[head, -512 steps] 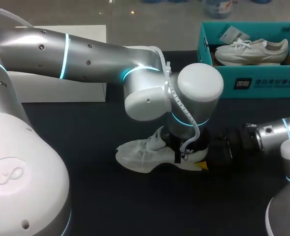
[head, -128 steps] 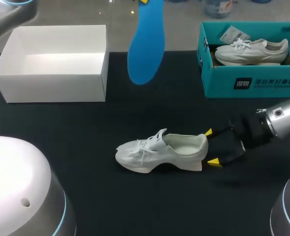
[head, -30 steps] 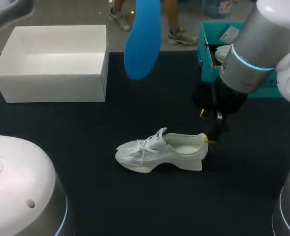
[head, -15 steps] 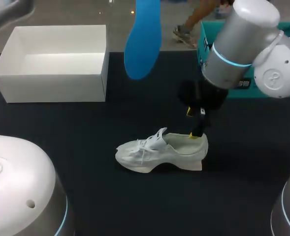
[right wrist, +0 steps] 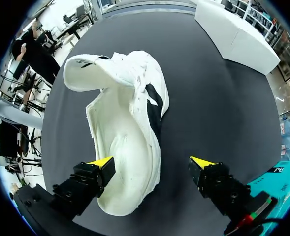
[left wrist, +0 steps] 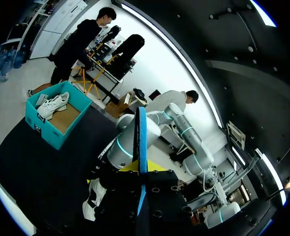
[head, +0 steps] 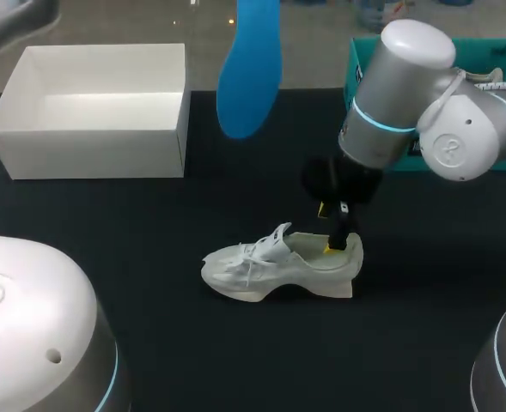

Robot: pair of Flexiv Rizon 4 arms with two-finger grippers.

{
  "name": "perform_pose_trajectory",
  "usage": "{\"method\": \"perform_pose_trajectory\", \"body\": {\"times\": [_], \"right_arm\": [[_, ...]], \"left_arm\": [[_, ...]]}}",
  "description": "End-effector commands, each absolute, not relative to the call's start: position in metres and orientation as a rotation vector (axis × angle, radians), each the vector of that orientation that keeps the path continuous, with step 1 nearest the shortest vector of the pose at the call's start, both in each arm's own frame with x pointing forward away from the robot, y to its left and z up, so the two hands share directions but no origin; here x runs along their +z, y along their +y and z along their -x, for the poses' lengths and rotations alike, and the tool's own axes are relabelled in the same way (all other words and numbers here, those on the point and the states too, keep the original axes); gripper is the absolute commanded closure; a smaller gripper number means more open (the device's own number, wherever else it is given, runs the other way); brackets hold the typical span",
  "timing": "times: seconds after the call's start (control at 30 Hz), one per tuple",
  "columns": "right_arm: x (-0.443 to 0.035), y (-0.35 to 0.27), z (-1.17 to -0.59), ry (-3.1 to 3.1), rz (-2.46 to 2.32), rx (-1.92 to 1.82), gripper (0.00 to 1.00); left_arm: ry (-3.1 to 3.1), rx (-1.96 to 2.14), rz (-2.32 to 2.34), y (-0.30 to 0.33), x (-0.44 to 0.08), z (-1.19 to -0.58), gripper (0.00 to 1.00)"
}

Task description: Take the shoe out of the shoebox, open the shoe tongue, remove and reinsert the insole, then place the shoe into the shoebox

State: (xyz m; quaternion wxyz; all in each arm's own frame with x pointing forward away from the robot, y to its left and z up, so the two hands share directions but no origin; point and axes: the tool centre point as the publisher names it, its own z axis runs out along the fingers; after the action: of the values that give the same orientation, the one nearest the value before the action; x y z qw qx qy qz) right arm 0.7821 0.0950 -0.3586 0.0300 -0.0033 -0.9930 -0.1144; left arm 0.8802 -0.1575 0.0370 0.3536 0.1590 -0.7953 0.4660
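A white shoe (head: 278, 266) lies on its sole mid-table, toe to the left and tongue pulled up. My right gripper (head: 327, 228) hangs open over its heel. In the right wrist view the shoe (right wrist: 127, 128) shows its bare inside, and the right gripper (right wrist: 152, 162) straddles one heel wall, with one fingertip (right wrist: 101, 162) at the opening and the other over the table. A blue insole (head: 248, 77) hangs high above the table's back. My left gripper (left wrist: 142, 169) is shut on this insole (left wrist: 142, 137), seen edge-on.
A white open box (head: 89, 154) stands at the back left. A teal shoebox (head: 353, 73) at the back right is largely hidden behind my right arm; the left wrist view shows this teal box (left wrist: 39, 125) holding another white shoe (left wrist: 52, 104).
My right arm has risen from beside the shoe's heel to over it. The insole and the shoe have stayed where they were.
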Motion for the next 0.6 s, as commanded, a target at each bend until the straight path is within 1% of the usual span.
{"method": "perform_pose_trajectory", "body": {"times": [0.03, 0.17, 0.2, 0.23, 0.27, 0.6], "right_arm": [[-0.376, 0.1, -0.788, -3.044, 0.005, -0.359, 0.0], [-0.384, 0.102, -0.787, -3.033, -0.012, -0.396, 0.0], [-0.386, 0.102, -0.786, -3.03, -0.016, -0.396, 0.38], [-0.387, 0.103, -0.785, -3.029, -0.017, -0.395, 0.94], [-0.389, 0.102, -0.784, -3.02, -0.021, -0.4, 1.0], [-0.398, 0.097, -0.769, -2.994, 0.008, -0.416, 1.0]], "left_arm": [[-2.057, 1.201, -0.408, -0.157, 0.037, -0.882, 1.0], [-2.057, 1.201, -0.408, -0.157, 0.037, -0.882, 1.0], [-2.057, 1.201, -0.408, -0.157, 0.037, -0.882, 1.0], [-2.057, 1.201, -0.408, -0.157, 0.037, -0.882, 1.0], [-2.057, 1.201, -0.408, -0.157, 0.037, -0.882, 1.0], [-2.057, 1.201, -0.408, -0.157, 0.037, -0.882, 1.0]]}}
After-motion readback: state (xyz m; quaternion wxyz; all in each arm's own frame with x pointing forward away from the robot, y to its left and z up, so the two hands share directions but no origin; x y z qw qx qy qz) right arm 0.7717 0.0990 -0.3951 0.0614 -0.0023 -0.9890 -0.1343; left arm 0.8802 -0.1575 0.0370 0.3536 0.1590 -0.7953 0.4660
